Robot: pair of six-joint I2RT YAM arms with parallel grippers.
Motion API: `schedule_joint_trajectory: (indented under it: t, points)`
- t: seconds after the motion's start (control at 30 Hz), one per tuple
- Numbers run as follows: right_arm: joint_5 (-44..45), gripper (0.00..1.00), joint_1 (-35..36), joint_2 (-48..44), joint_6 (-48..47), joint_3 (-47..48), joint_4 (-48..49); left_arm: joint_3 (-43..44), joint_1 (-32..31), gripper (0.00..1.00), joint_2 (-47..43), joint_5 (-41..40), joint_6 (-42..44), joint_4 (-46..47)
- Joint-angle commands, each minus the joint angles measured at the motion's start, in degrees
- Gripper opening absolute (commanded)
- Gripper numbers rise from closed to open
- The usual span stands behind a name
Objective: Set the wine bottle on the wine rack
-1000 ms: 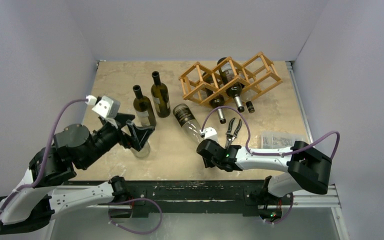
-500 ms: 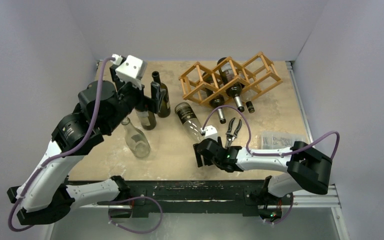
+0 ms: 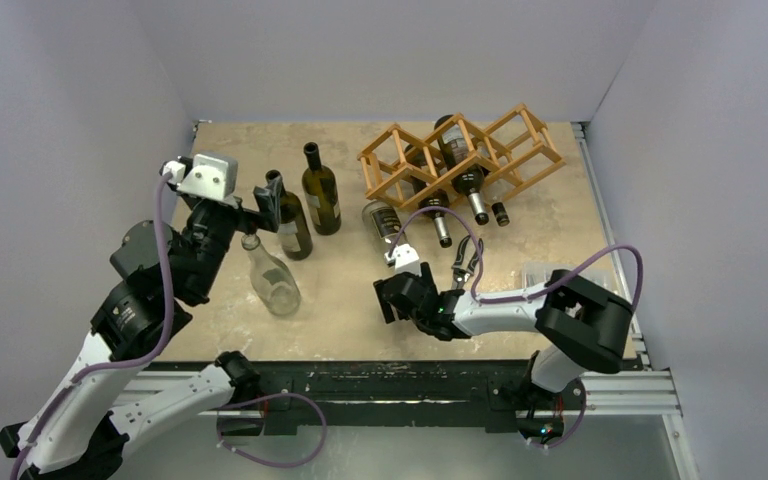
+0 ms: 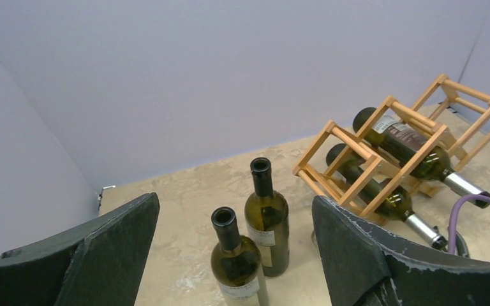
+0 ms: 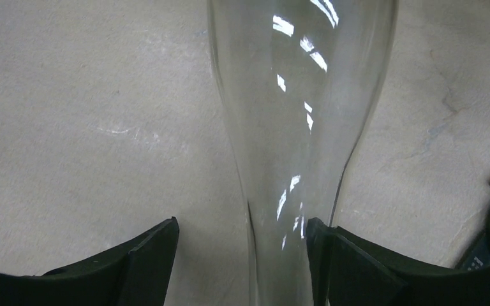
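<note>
The wine bottle (image 3: 377, 222), clear glass with a dark label at its base, lies on the table just in front of the wine rack (image 3: 415, 170). Its neck (image 5: 293, 159) runs between the fingers of my right gripper (image 3: 396, 285) (image 5: 242, 236), which is open; the glass rests against the right finger (image 5: 357, 268), with a gap on the other side. The wooden rack (image 4: 383, 159) holds two dark bottles. My left gripper (image 3: 258, 203) (image 4: 235, 201) is open and empty, raised beside the neck of an upright dark bottle (image 4: 236, 264).
A second upright dark bottle (image 3: 320, 192) stands beside the first. A clear bottle (image 3: 271, 279) is under my left arm. Pliers (image 3: 465, 262) and a clear plastic box (image 3: 550, 280) lie at the right. A small dark cap (image 3: 501, 213) sits before the rack.
My right gripper has opened off the clear bottle's neck, and the bottle now lies closer to the rack. My left arm rose from the clear bottle and swung back to the upright dark bottles.
</note>
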Motion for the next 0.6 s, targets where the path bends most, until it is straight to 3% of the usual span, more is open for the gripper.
schedule_joint_trajectory:
  t: [0.0,0.23,0.57]
  points:
    - [4.3,0.78,-0.4,4.1,-4.3,2.7,10.6,-4.5,0.4,0.89,-1.6,-3.9,3.8,9.9]
    - [7.3,0.61,-0.4,10.2,-4.4,4.9,13.8,-8.1,0.4,0.89,-3.7,-5.5,5.8,13.9]
    - [10.7,0.34,-0.4,8.0,4.4,3.9,5.9,-6.8,0.7,0.87,-3.8,-3.0,3.9,11.4]
